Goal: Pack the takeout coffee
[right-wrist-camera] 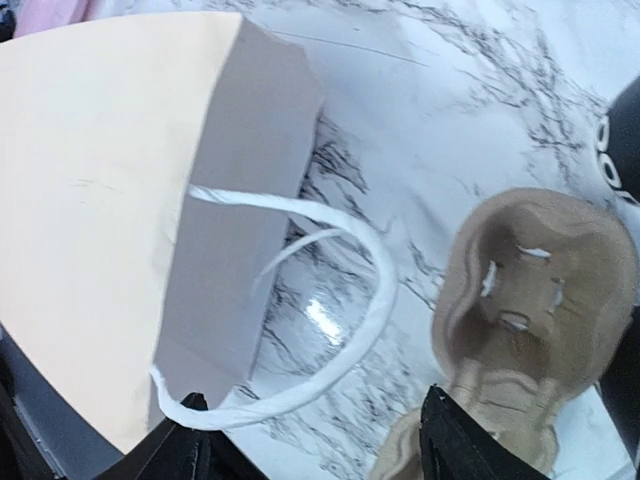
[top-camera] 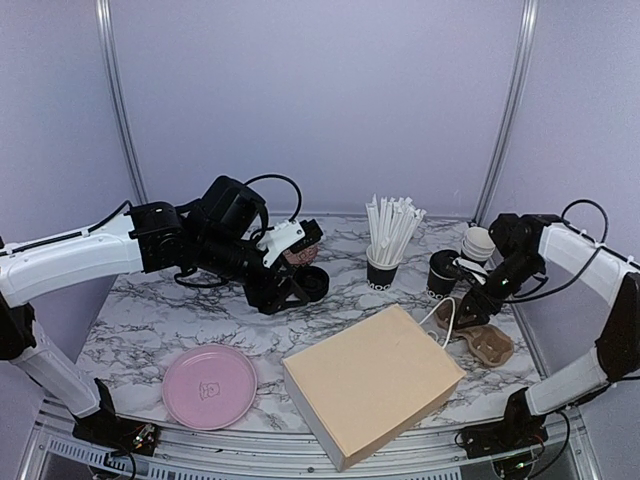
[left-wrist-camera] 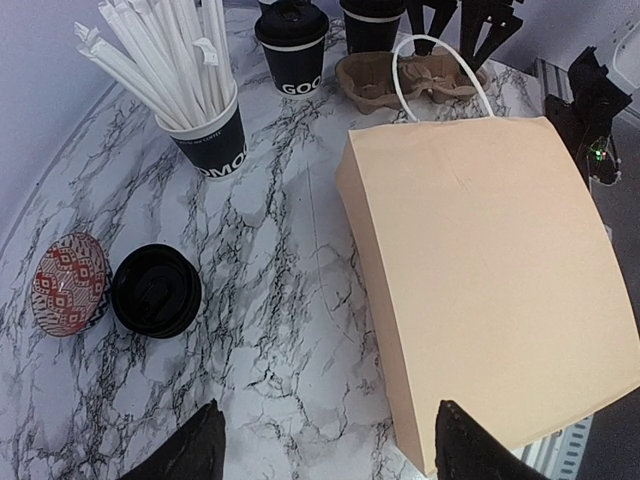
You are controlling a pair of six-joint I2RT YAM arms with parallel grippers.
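We judge the main risk to sit with the right gripper (right-wrist-camera: 320,445), whose fingers stand wide and empty right over the brown cup carrier (right-wrist-camera: 540,300) and the white handle (right-wrist-camera: 378,290) of the paper bag (top-camera: 370,385): a careless drop or sweep there could snag that loop and drag the bag, or shove the carrier into the cups. The bag lies flat on its side, so a cup pushed in would likely tip over. The lidded coffee cup (top-camera: 441,272) stands upright just far and left of the right gripper, and beside it is a stack of nested white-rimmed cups; a hard squeeze could crush it. The left gripper (left-wrist-camera: 330,455), also wide and empty, hovers just beside a loose black lid (left-wrist-camera: 155,290), well apart from the cups
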